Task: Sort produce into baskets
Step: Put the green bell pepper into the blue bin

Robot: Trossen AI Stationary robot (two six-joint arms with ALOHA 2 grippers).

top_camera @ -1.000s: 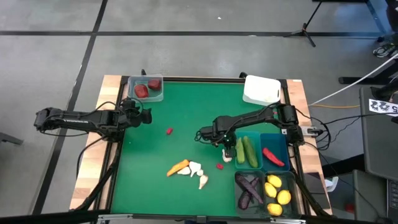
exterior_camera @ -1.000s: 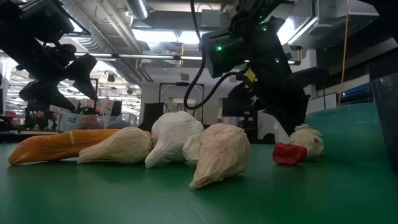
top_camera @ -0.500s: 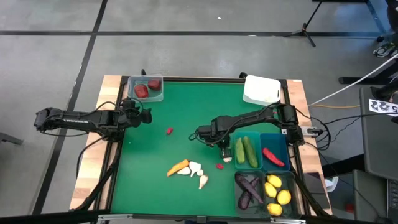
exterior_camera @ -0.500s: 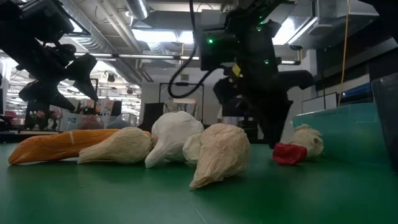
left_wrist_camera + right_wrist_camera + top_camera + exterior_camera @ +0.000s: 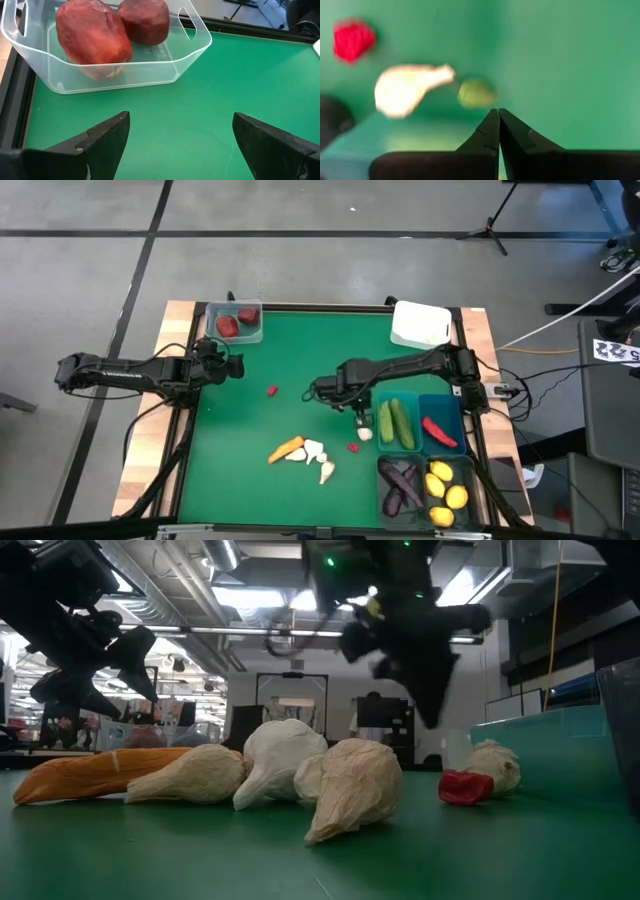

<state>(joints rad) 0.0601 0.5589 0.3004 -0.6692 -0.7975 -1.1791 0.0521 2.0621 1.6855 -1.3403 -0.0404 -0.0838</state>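
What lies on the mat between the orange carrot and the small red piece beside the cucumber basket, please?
In the high view, white garlic pieces lie clustered between the orange carrot and the small red piece; the low view shows the same row.

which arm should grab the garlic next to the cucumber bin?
Right, most likely. The right gripper hangs just above that garlic, jaws shut and empty, so they must open first. The left gripper waits at the table's far side by the clear bin, jaws open.

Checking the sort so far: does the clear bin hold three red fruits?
No, the clear bin holds only two dark red fruits, side by side.
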